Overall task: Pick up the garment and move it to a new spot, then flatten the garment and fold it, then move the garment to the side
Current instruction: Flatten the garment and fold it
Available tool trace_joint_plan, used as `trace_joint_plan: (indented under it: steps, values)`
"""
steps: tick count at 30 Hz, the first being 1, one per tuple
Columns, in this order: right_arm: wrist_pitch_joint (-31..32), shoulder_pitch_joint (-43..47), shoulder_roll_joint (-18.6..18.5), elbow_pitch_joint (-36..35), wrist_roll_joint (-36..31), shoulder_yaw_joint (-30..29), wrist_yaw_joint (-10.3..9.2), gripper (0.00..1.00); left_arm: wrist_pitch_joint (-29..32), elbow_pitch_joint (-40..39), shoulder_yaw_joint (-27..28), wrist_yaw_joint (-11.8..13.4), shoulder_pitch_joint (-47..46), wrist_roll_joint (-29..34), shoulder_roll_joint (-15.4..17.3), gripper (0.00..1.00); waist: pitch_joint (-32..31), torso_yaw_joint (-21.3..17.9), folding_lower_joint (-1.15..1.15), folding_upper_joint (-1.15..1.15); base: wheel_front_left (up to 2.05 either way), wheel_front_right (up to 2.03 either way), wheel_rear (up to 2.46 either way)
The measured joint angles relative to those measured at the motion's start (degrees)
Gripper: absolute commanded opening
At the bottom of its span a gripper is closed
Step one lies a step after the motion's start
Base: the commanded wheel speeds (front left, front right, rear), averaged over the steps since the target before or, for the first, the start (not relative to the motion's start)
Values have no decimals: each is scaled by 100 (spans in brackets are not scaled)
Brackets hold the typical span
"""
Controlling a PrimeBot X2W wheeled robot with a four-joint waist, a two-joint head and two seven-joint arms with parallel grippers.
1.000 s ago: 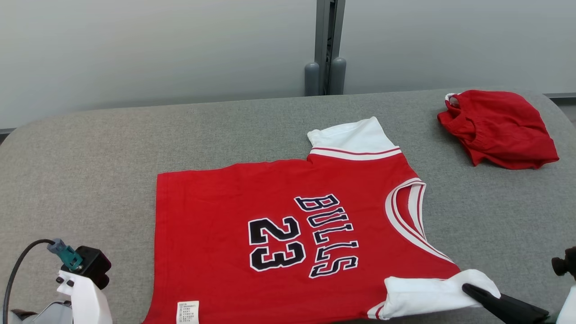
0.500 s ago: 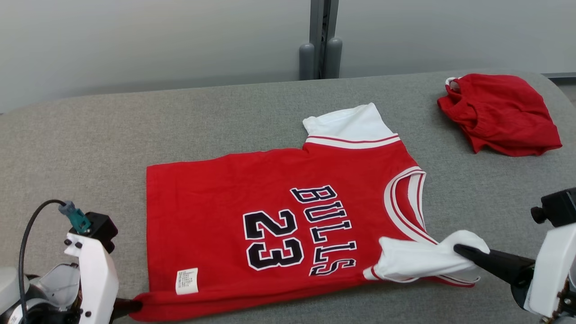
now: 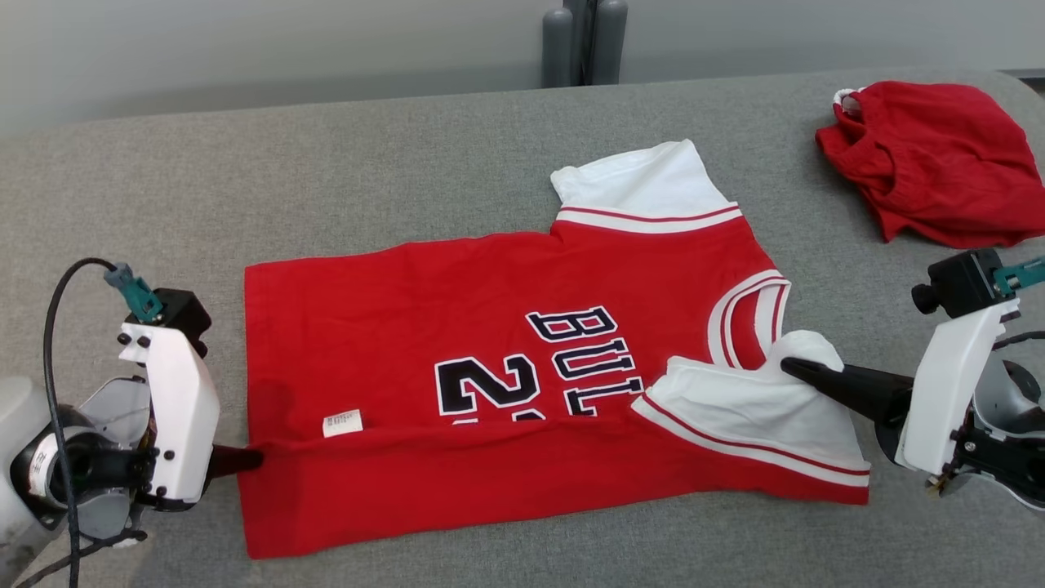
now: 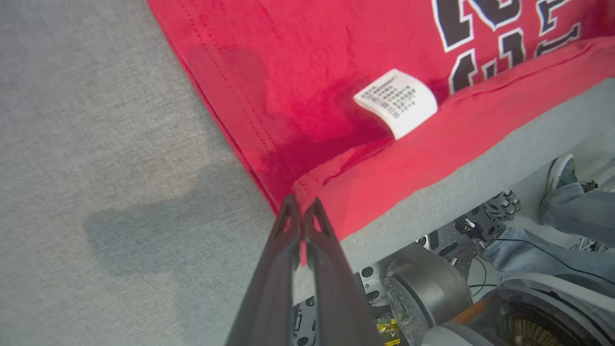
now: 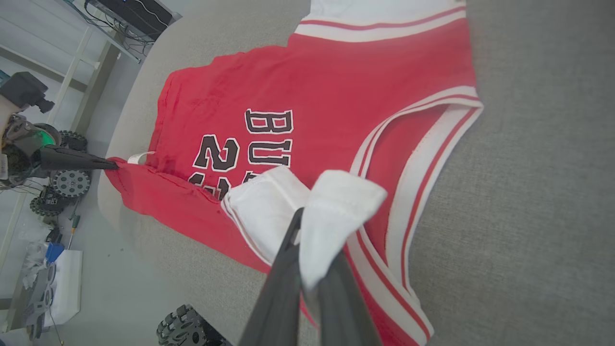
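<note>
One garment (image 3: 506, 343): red jersey with white sleeves and black "BULLS" lettering, lying mid-table on the grey padded table (image 3: 326, 163), neck to the right and hem to the left. Its near long edge is turned over onto the front, covering the lower part of the number. A white care label (image 3: 343, 422) sits at the fold line near the hem.

At the near-left hem corner: left gripper (image 4: 301, 205), fingers pressed together, pinching the folded cloth.

At the near sleeve (image 3: 735, 400), raised over the chest beside the neckline: right gripper (image 3: 788, 365), fingers together, clamped on the sleeve.

Far right, well apart: crumpled red shorts (image 3: 931, 163).

Beyond the far edge: grey post (image 3: 584, 33).

On the floor past the near edge: a person's shoe (image 4: 559, 173).
</note>
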Motion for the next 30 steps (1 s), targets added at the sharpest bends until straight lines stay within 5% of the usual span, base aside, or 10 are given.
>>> trace_joint_plan:
  steps: [12,14,17,19,20,30]
  values:
    - [-98,-382,448,366,-309,-46,0,0,152,969,25,-334,-455,26,-467,0,305,-93,0,0,0,0,0]
    - [-127,-412,498,392,-341,-48,0,3,177,1084,15,-375,-494,53,-519,25,320,-100,0,0,0,0,0]
    - [-170,-414,525,422,-382,-43,0,20,181,1221,-4,-432,-501,70,-598,49,312,-95,0,0,0,0,0]
    - [-199,-419,557,448,-392,-40,0,60,181,1312,-9,-465,-505,71,-622,82,299,-89,0,0,0,0,0]
    - [-229,-423,575,475,-400,-40,0,100,180,1350,-13,-483,-511,77,-637,96,289,-87,0,0,0,0,0]
    - [-697,-501,623,928,-804,-23,0,100,47,1668,-4,-657,-570,122,-768,100,97,-75,0,0,0,0,0]
